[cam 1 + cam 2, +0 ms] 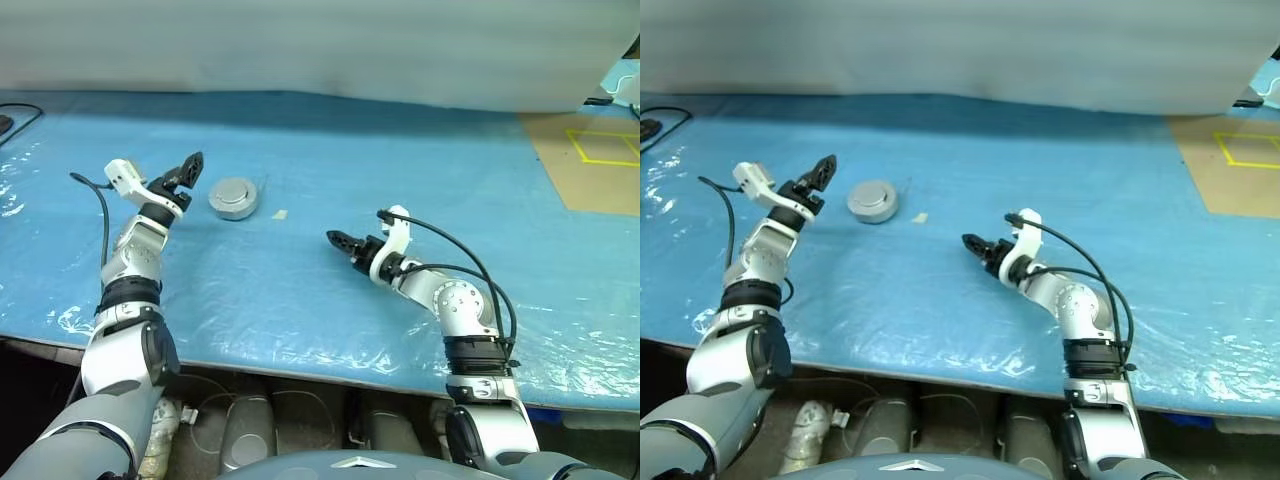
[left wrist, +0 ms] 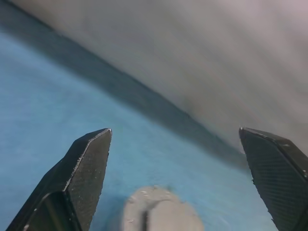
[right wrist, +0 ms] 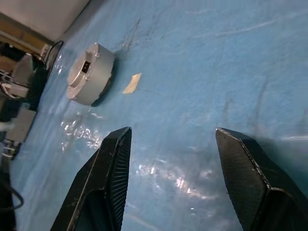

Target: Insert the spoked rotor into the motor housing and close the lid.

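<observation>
We found the motor housing (image 1: 234, 198) on the blue desk (image 1: 330, 290), its lid (image 1: 233, 189) seated. The left gripper (image 1: 190, 168) hovered just beside it, fingers spread and empty; the right gripper (image 1: 341, 241) stood well apart, also spread. We judged closing complete; only withdrawal remained.

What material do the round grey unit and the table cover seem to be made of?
Unit: probably metal, matte silver-grey, with a smooth top and dull sheen. Table cover: probably thin blue plastic sheet; it is glossy, wrinkled and shows glare near the front edge.
</observation>
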`<control>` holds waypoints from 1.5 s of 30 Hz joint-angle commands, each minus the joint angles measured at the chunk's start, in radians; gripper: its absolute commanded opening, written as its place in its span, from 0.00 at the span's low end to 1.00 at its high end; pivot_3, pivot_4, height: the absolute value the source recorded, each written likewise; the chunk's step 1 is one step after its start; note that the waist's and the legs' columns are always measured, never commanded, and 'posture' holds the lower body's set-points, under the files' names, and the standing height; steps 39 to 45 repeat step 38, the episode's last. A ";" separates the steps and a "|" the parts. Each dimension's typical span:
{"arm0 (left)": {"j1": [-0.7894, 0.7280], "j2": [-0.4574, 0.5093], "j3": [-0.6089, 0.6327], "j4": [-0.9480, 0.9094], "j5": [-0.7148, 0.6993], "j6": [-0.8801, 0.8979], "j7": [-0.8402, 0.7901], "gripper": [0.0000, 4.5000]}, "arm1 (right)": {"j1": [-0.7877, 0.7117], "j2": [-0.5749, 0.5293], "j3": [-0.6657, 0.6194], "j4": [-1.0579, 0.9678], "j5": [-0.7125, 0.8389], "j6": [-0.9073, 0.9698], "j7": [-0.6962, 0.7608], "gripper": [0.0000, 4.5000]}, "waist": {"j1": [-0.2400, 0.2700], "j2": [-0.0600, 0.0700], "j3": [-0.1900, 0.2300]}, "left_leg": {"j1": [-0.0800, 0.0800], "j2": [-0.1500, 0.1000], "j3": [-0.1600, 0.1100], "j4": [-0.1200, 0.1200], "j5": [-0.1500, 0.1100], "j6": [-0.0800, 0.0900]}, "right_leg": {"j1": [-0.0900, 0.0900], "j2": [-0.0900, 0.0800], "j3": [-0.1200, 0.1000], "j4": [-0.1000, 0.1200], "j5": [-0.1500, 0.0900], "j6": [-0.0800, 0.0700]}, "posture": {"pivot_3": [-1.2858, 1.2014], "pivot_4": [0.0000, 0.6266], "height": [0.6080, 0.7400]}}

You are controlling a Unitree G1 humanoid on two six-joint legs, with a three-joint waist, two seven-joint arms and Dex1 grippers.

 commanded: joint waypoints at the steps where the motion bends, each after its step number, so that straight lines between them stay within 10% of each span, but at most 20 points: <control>1: 0.054 -0.002 -0.103 -0.296 -0.084 0.184 -0.086 0.99 | -0.016 -0.079 0.025 -0.131 -0.097 -0.148 0.102 0.64 | 0.000 0.000 0.000 | 0.000 0.001 0.001 0.001 0.000 0.000 | 0.000 0.000 0.000 0.002 0.000 0.000 | 0.52 0.24 1.00; 8: 0.121 -0.026 -0.259 -0.562 -0.126 0.331 -0.134 0.99 | 0.019 -0.276 0.060 -0.240 -0.227 -0.263 0.255 0.64 | -0.009 0.000 0.000 | 0.008 0.002 0.004 0.001 0.000 0.000 | 0.002 0.001 0.002 0.004 -0.001 -0.001 | 0.52 0.24 1.00; 15: 0.237 -0.031 -0.520 -0.544 0.121 0.116 -0.252 0.99 | 0.087 -0.286 0.137 -0.282 -0.345 -0.332 0.263 0.64 | -0.013 0.000 0.000 | 0.009 0.002 0.004 -0.002 0.000 0.001 | 0.002 0.003 0.003 0.002 -0.003 -0.001 | 0.52 0.24 1.00; 45: 0.225 -0.038 -0.491 -0.447 0.260 -0.007 -0.172 1.00 | 0.112 -0.317 0.161 -0.249 -0.443 -0.361 0.358 0.67 | -0.011 0.001 0.000 | 0.009 0.003 0.004 -0.001 -0.002 0.004 | 0.002 0.003 0.003 0.003 -0.004 -0.001 | 0.52 0.24 1.00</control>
